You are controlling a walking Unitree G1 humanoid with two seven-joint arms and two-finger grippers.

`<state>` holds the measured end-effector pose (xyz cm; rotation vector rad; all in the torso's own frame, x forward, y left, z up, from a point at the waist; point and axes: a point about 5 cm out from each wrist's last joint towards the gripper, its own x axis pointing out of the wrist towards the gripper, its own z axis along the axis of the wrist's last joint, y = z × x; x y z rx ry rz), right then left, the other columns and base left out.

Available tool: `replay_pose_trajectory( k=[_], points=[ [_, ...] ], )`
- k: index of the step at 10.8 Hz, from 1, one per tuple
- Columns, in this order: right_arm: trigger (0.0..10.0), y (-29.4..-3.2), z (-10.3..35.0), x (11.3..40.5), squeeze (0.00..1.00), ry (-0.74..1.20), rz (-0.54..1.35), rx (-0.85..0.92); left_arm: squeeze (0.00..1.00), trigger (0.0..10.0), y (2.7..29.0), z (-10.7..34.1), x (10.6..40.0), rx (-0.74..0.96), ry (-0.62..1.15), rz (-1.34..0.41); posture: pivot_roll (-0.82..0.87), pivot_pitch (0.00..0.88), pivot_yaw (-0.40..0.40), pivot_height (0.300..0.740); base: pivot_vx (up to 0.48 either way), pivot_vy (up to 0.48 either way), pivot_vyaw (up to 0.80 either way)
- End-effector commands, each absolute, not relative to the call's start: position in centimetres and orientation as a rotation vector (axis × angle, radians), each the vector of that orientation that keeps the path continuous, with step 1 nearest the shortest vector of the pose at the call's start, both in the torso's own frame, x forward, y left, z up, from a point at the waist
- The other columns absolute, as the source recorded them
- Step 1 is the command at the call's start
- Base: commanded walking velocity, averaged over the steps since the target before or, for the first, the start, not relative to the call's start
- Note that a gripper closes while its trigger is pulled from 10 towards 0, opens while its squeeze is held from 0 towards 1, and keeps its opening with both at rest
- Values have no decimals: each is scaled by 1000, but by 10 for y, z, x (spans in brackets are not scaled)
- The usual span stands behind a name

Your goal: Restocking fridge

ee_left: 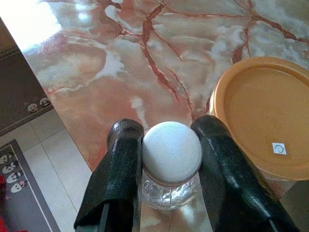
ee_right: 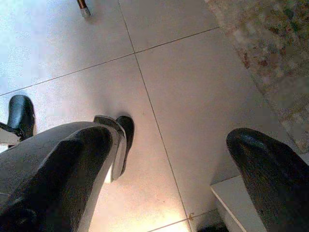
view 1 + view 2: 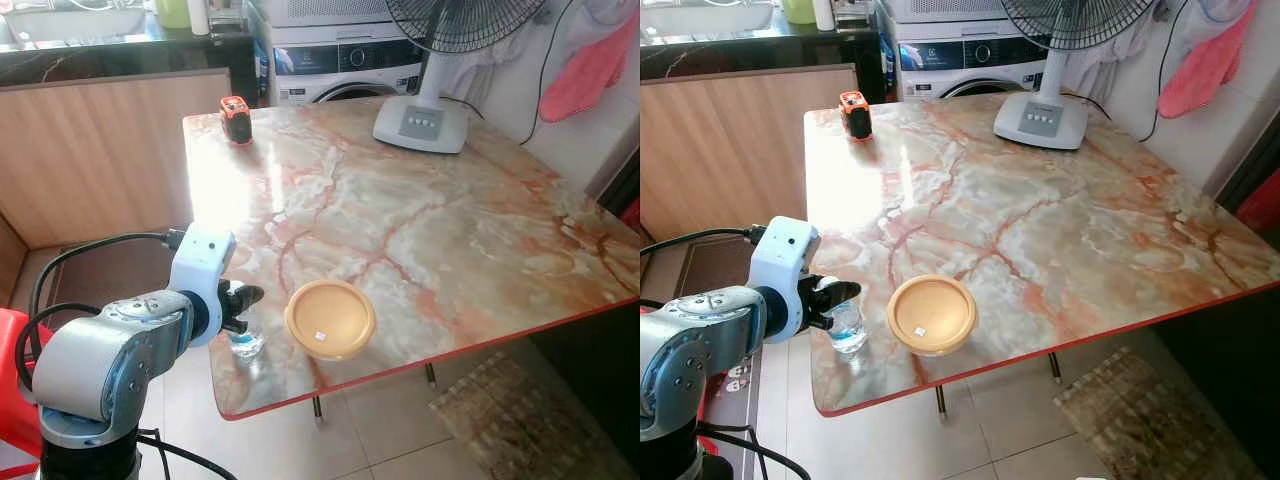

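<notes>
Our left gripper [image 1: 169,159] is clamped just under the white cap of the small clear bottle [image 3: 243,335] at the table's [image 3: 480,230] near left corner, beside the orange-lidded tub [image 3: 329,319]; it looks light, smooth, probably slippery, while our right gripper [image 2: 183,159] hangs spread.

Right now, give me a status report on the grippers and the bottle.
Left gripper closed around the small bottle near the table's front corner. Right gripper open, idle over the floor. Orange-lidded container sits right beside the bottle.
</notes>
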<state>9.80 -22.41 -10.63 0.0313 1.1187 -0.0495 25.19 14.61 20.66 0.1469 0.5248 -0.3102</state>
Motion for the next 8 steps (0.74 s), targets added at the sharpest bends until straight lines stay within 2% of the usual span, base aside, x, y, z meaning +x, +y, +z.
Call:
replay_pose_trajectory(
  k=[1, 4, 5, 6, 8],
  points=[
    [10000, -227, -106, 98, 0, 1120, -55, 24, 0, 0, 152, 208, 255, 180, 513, -258, 149, 0, -56, 740, 0, 0, 0],
    [10000, -227, -106, 98, 0, 1120, -53, 25, 0, 0, 154, 225, 266, 191, 337, -204, 150, 0, -55, 740, 0, 0, 0],
    [10000, -227, -106, 98, 0, 1119, -53, 26, 0, 0, 156, 235, 272, 208, 226, -164, 150, 0, -54, 740, 0, 0, 0],
    [10000, -226, -106, 98, 0, 1119, -52, 27, 0, 10000, 160, 239, 275, 248, 135, -125, 150, 0, -54, 740, 0, 0, 0],
    [10000, -226, -106, 99, 0, 1117, -54, 34, 0, 10000, 161, 226, 275, 323, -38, -67, 146, 0, -52, 740, 0, 0, 0]
  ],
)
